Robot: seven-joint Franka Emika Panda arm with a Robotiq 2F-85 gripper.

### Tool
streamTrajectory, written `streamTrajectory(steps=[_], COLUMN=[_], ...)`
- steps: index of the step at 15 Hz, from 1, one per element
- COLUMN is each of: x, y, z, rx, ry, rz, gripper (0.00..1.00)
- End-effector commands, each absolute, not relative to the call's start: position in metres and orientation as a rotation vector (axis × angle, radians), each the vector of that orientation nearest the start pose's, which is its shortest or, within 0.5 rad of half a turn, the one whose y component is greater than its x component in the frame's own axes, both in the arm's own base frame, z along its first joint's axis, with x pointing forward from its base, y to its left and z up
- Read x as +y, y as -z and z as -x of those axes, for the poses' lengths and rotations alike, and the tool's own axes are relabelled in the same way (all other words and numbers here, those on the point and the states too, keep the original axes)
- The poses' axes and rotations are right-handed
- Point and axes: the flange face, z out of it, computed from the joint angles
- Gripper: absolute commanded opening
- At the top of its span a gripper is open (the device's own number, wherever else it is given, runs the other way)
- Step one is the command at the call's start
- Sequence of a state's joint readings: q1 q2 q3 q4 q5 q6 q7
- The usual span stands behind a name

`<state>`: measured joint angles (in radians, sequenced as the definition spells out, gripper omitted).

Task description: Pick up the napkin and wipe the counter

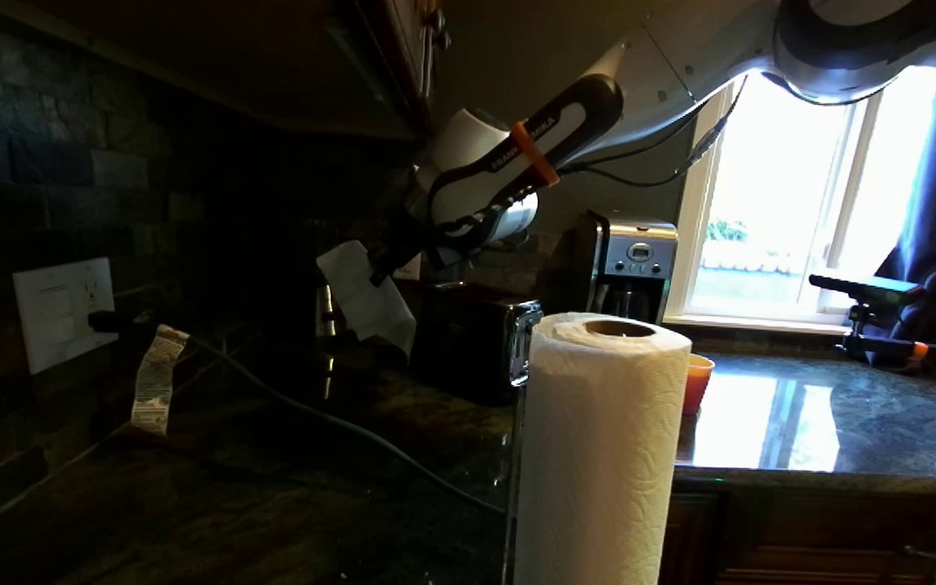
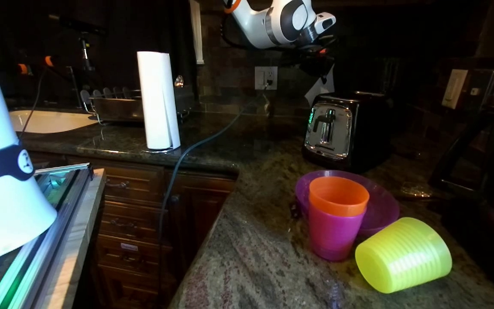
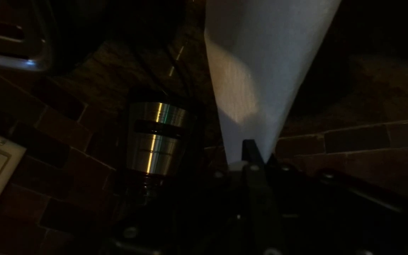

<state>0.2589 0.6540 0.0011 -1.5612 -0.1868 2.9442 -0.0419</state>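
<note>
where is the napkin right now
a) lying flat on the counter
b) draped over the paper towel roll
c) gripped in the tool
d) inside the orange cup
c, as an exterior view shows the napkin pinched in the shut tool, and in the wrist view it narrows down to that grip.

The Franka Emika Panda arm point(image 1: 675, 73) is cased in smooth, rounded white shells point(image 1: 468, 140) — its black side panel point(image 1: 610, 104) carries pale lettering point(image 1: 503, 157), FRANK and MIKA, either side of an orange strap point(image 1: 535, 153). Black cables point(image 1: 709, 140) loop slackly beneath. Round the white base point(image 2: 9, 219) runs a dark band point(image 2: 0, 164) marked KA, with a round white emblem point(image 2: 25, 162). The Robotiq gripper point(image 3: 255, 157) is black — screw heads point(image 3: 130, 232) dot its surface.
</note>
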Motion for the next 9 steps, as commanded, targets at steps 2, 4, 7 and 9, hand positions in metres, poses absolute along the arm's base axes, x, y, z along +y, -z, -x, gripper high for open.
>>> streamTrajectory(steps=[2, 4, 7, 9], x=[0.225, 0.232, 0.239, 0.244], y=[-0.322, -0.308, -0.290, -0.283], z=[-0.753, -0.766, -0.782, -0.791], rx=[-0.955, -1.088, -1.218, -1.284], ry=[1.169, 1.197, 1.218, 1.251], rz=[2.809, 2.785, 2.734, 2.634], gripper=[0.00, 0.00, 0.00, 0.00])
